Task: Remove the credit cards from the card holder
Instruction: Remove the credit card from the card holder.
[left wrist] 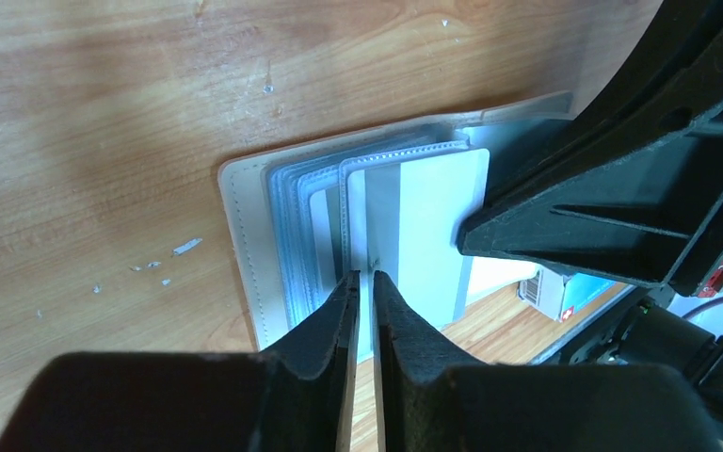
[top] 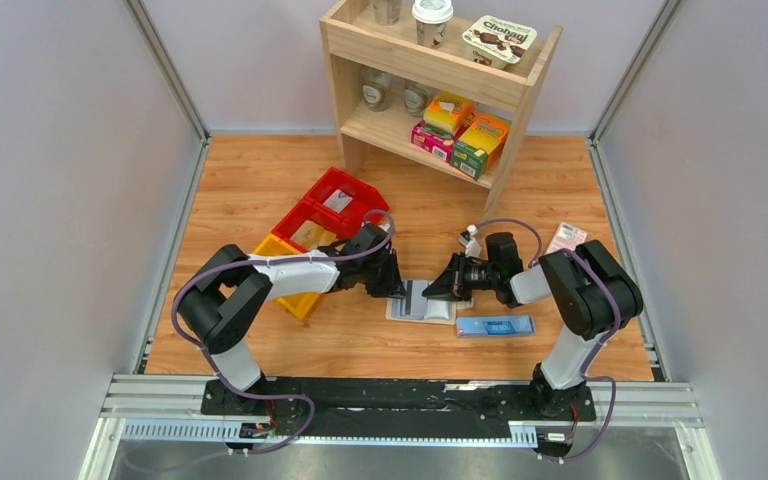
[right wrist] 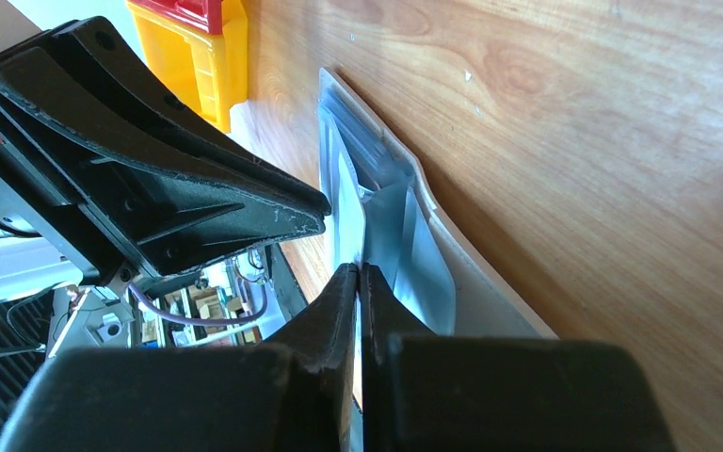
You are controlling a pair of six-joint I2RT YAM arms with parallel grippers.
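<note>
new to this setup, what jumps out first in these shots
The left gripper and right gripper meet over the open card holder at mid-table, the right one closed at one of its sleeves. Behind stands a stocked wooden shelf; red bins and a yellow bin sit to the left.

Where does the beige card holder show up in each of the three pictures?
Top external: card holder centre, between left pincer and right pincer.
Left wrist: card holder mid-frame, lying open, sleeves fanned.
Right wrist: card holder mid-frame, seen edge-on.
Shared landmark: wooden tabletop beneath it.
</note>
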